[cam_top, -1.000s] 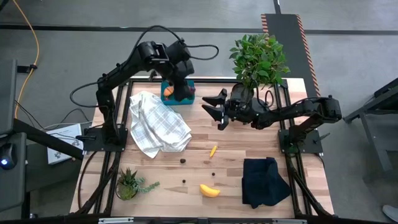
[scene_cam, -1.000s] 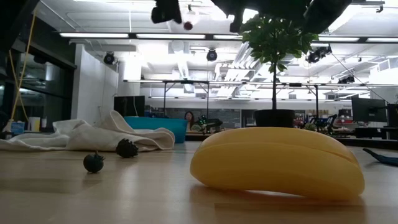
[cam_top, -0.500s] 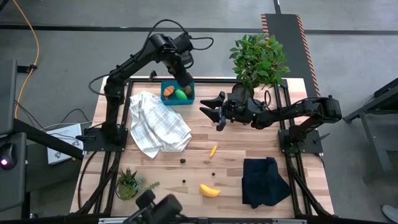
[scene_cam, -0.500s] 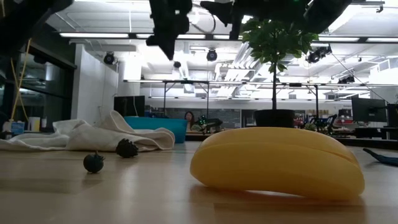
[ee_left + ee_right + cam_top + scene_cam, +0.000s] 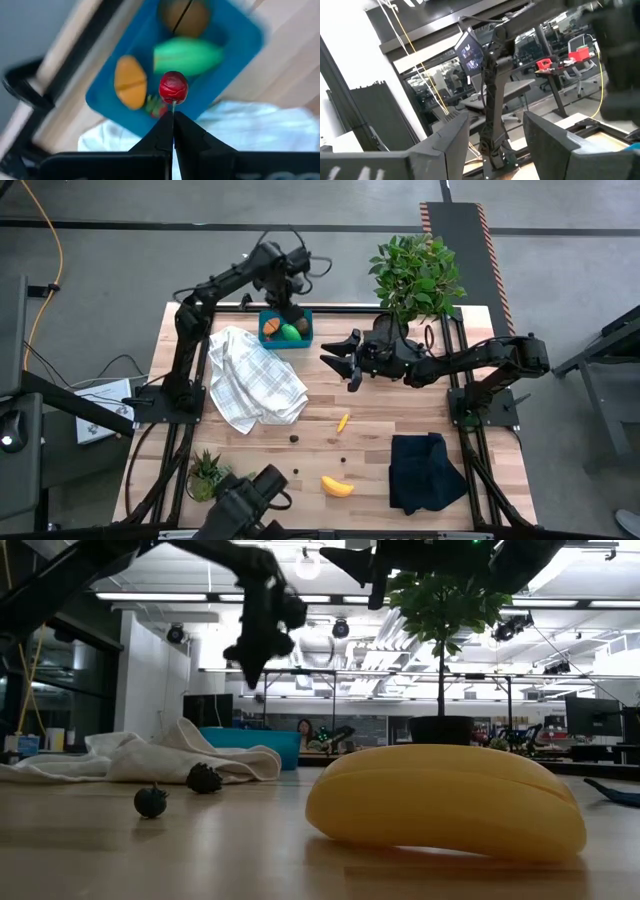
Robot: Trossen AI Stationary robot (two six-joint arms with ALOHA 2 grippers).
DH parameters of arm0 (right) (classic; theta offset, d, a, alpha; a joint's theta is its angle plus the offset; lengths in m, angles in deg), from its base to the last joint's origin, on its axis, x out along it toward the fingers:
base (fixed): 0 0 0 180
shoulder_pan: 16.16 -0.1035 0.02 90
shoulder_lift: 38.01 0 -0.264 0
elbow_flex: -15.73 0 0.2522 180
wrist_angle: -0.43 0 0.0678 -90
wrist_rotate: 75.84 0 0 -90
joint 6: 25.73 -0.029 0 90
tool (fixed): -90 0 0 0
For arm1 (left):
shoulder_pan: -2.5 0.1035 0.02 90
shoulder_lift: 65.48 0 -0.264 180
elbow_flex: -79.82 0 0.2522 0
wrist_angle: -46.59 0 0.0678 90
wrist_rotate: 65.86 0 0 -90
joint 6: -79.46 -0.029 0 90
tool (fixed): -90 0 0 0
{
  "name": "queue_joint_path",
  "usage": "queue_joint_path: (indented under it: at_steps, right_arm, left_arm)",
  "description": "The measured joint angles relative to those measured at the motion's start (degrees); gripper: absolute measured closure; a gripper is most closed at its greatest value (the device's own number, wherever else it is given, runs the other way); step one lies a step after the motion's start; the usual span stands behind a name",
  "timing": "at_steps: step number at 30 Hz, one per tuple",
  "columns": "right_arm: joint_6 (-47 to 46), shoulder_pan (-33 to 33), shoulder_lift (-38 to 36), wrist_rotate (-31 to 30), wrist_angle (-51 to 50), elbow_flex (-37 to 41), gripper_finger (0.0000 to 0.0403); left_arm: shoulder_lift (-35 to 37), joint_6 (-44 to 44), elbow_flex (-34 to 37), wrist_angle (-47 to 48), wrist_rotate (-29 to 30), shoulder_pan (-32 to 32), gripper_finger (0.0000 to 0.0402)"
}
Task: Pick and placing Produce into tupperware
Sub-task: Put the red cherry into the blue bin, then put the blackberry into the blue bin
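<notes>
The teal-blue tupperware (image 5: 304, 321) stands at the table's far middle. It holds a brown kiwi (image 5: 184, 17), a green oval (image 5: 187, 56), an orange carrot (image 5: 130, 81) and a red strawberry (image 5: 156, 107). My left gripper (image 5: 286, 308) hovers over it, shut on a small red cherry (image 5: 173, 87). My right gripper (image 5: 345, 362) is open and empty in the air to the box's right. A yellow banana (image 5: 337, 486), a small yellow piece (image 5: 343, 421) and dark berries (image 5: 294, 438) lie on the table nearer the front. My left gripper pinches the cherry's thin stem (image 5: 173, 105) between its two shut fingertips. The fingers point down from above. The red ball hangs beyond the fingertips, clear of the tupperware and over the produce inside it.
A white checked cloth (image 5: 250, 375) lies left of the box, a black folded cloth (image 5: 425, 470) at the near right. A leafy bush (image 5: 415, 275) stands at the far right, a small spiky plant (image 5: 207, 475) at the near left. A dark blurred object (image 5: 250, 502) shows at the near edge.
My left gripper has gone down toward the tupperware and tipped to point downward, still shut on the cherry, while its arm has swung toward the far edge. A dark object has come into the high view at the near edge.
</notes>
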Motion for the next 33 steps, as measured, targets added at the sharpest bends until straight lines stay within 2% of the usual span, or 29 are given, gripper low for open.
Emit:
queue_joint_path:
  at_steps: [5, 9, 21, 24, 28, 33]
  right_arm:
    - [0.2, 0.0, 0.0, 0.0, -0.1, 0.0, 0.0224]
    - [0.2, 0.0, 0.0, 0.0, -0.8, 0.0, 0.0224]
    - [0.2, 0.8, 0.0, 0.3, -2.1, 0.0, 0.0224]
    - [0.3, 0.8, 0.0, 0.6, -2.1, 0.0, 0.0224]
    - [0.6, 0.8, 0.0, 0.6, -2.1, 0.0, 0.0224]
    - [0.5, 0.8, 0.0, 0.9, -2.1, 0.0, 0.0224]
  left_arm:
    - [0.0, 0.0, 9.6, -3.9, 2.6, 0.3, 0.0401]
    - [0.0, 0.7, 13.8, -8.6, 2.4, -0.2, 0.0401]
    - [0.0, 0.6, 14.4, -11.5, 1.9, -0.5, 0.0401]
    - [0.0, 0.4, 14.4, -11.3, -0.3, -0.5, 0.0397]
    - [0.0, 0.4, 14.4, -11.5, -0.9, -0.6, 0.0375]
    - [0.1, -0.1, 14.4, -10.8, -1.1, -0.5, 0.0326]
